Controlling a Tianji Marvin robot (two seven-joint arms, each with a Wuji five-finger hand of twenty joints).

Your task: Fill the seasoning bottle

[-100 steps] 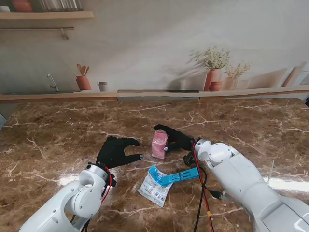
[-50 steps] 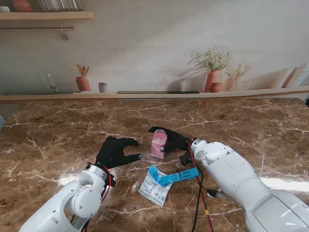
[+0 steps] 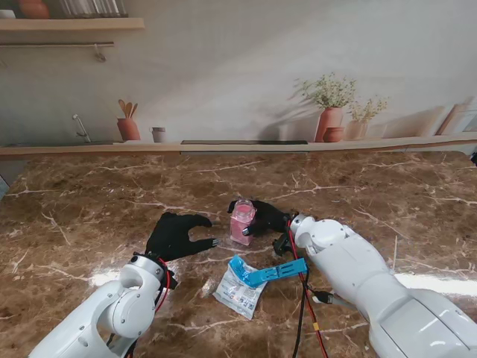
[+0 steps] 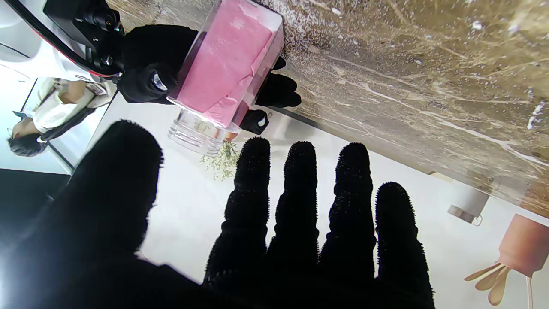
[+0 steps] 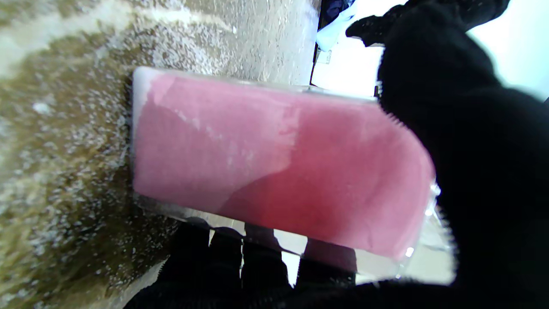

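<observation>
- While the right hand [image 3: 267, 216] wraps the seasoning bottle [image 3: 242, 221] at mid-surface, fingers behind it and thumb in front, the bottle is clamped and seems to stand on the marble surface [image 3: 89, 201]; cannot tell if it is lifted.
- Bottle: clear, square-sided, packed with pink filling, neck open with no cap seen in the left wrist view [image 4: 227, 73].
- Left hand [image 3: 177, 233] is spread, holds nothing, hovers near the bottle on its left side, not touching.
- Refill pouch [image 3: 240, 289] with a blue clip [image 3: 268, 272] lies flat on the surface, nearer to me than the bottle, untouched by either hand.
- Risk: the bottle looks upright; an open neck means pink powder could spill if the right hand tips it.
- Risk: smooth clear walls, so a loose grip could let it slip or twist.
- Risk: the red and black cable [image 3: 302, 298] runs right beside the pouch and could snag it on a reach.
- Judgement: pouch not in hand, pouring already done.
</observation>
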